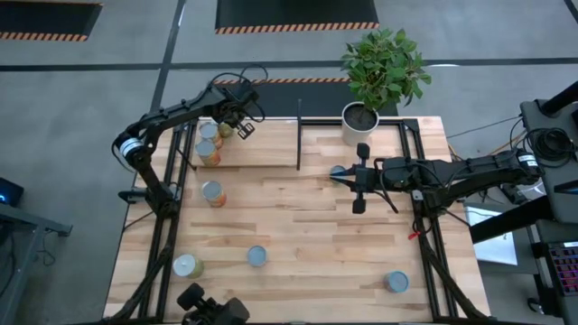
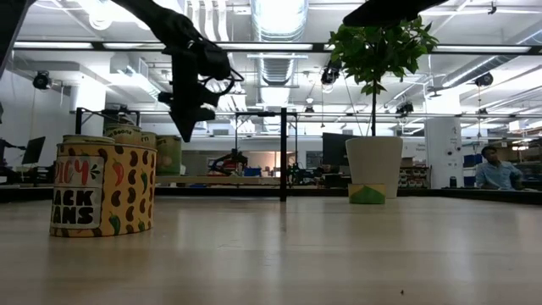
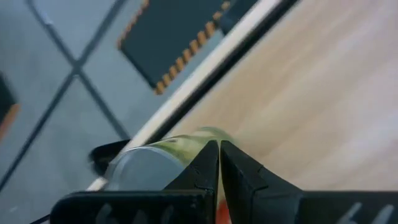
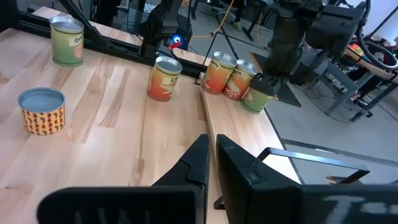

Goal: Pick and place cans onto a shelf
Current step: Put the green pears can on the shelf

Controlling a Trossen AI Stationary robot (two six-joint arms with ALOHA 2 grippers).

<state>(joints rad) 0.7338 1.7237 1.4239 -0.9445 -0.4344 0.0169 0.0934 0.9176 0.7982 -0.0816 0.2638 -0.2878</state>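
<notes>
Three cans stand at the left end of the shelf (image 1: 262,149): a green one (image 1: 226,129) and two orange ones (image 1: 209,132) (image 1: 208,153). My left gripper (image 1: 238,124) is shut, close over the green can (image 3: 155,165), with its fingers pointing down (image 2: 185,134). My right gripper (image 1: 346,176) is shut and empty, high over the table's middle. A blue-grey-topped can (image 1: 338,170) stands on the table under it. More cans stand on the table: (image 1: 213,193), (image 1: 187,265), (image 1: 257,256), (image 1: 396,282). My left gripper is right beside the green can's top rim (image 4: 260,92). The shut fingers (image 3: 208,163) stand in front of that spot, so I cannot tell whether they touch the can. The can stands upright on the shelf.
A white pot with a green plant (image 1: 359,119) stands on the table, to the right of the shelf. The black divider bar (image 1: 299,135) stands at the shelf's right end. Black posts (image 1: 417,144) frame the shelf. There is bare wood between the scattered cans on the table (image 1: 307,226).
</notes>
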